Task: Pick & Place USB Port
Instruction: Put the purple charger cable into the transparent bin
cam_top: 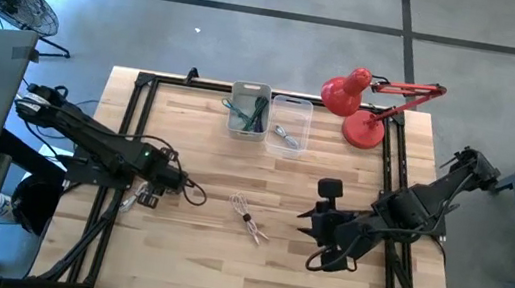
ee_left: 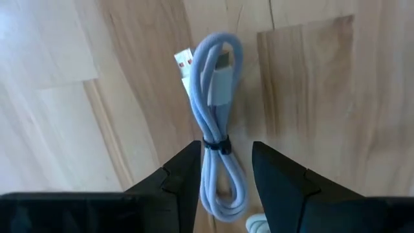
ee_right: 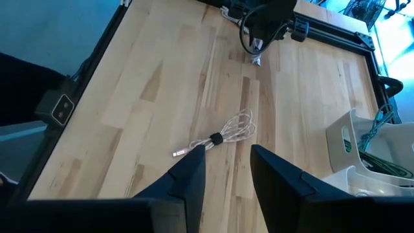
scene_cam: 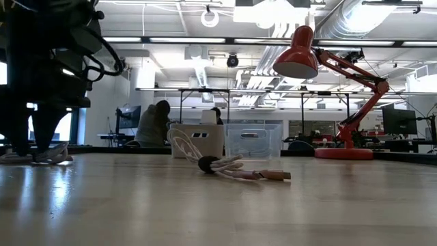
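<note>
A pale blue coiled USB cable (ee_left: 215, 97), bound by a black tie, lies flat on the wood near the table's left side. My left gripper (ee_left: 224, 145) points straight down over it, open, one finger on each side of the tie; I see no touch. From table height its fingers (scene_cam: 37, 133) stand just above that cable (scene_cam: 41, 158). A second coiled white cable (cam_top: 249, 220) lies at the table's middle. My right gripper (ee_right: 226, 154) hangs open above the table's right half, tilted toward that cable (ee_right: 223, 137).
A white bin (cam_top: 249, 110) holding green cables and a clear bin (cam_top: 289, 123) holding one cable stand at the far middle. A red desk lamp (cam_top: 359, 103) stands at the far right. A black frame (cam_top: 145, 83) runs along the table's edges.
</note>
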